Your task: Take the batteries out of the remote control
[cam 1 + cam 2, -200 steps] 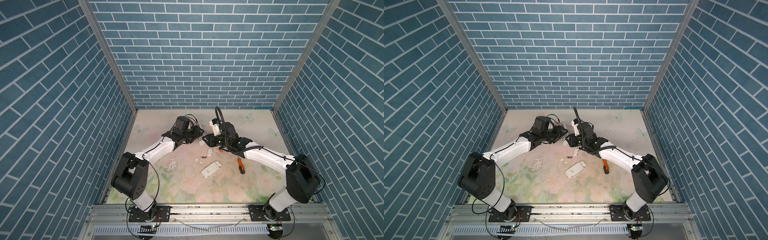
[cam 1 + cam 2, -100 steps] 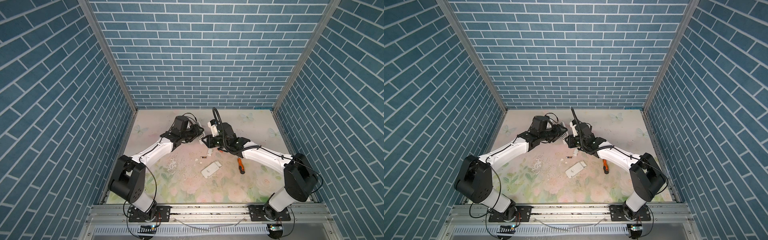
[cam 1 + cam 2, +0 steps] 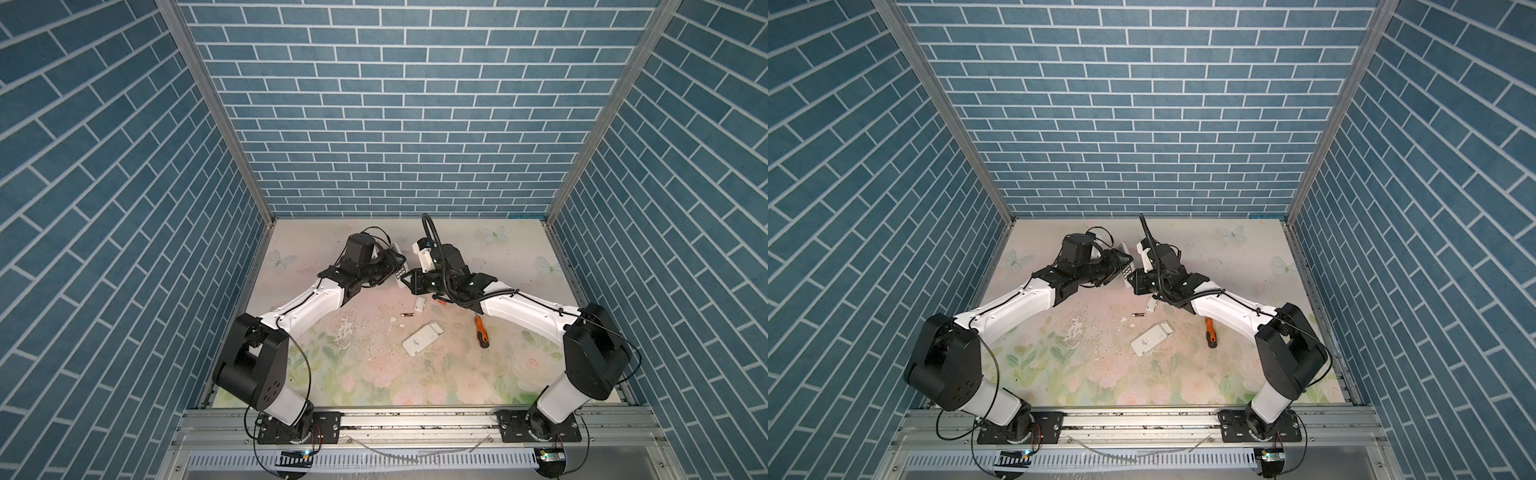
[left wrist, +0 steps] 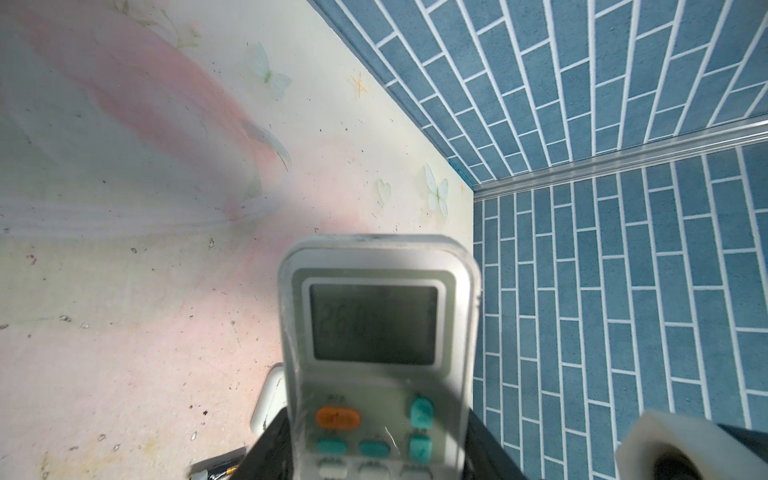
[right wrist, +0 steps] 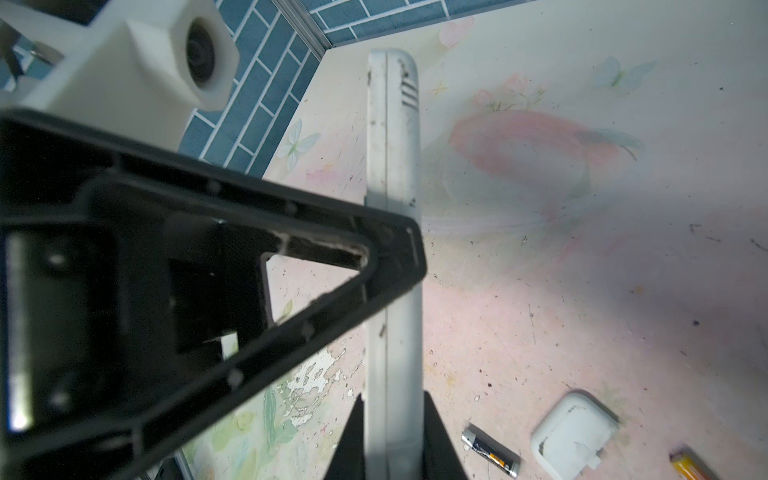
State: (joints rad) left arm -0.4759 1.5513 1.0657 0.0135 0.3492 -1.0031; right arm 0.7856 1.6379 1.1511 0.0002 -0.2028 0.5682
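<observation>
Gripping the remote control [image 4: 374, 324] from both sides, the 2 arms meet over the back middle of the table [image 3: 498, 249]. The left arm [image 3: 307, 303] has its jaws about half spread and clamped across the remote's width at the buttons, with the screen end sticking out past them. The right arm [image 3: 523, 311] has its jaws nearly closed, pinching the same remote across its thin depth. The battery bay cannot be seen.

2 batteries lie loose on the table. The dark battery [image 5: 490, 451] is just beside a small white cover [image 5: 573, 436], and the orange battery [image 5: 692, 467] is on the cover's far side. In both top views the dark battery lies between the cover and a second white remote [image 3: 423, 339]. A screwdriver [image 3: 481, 332] rests near the right arm.
</observation>
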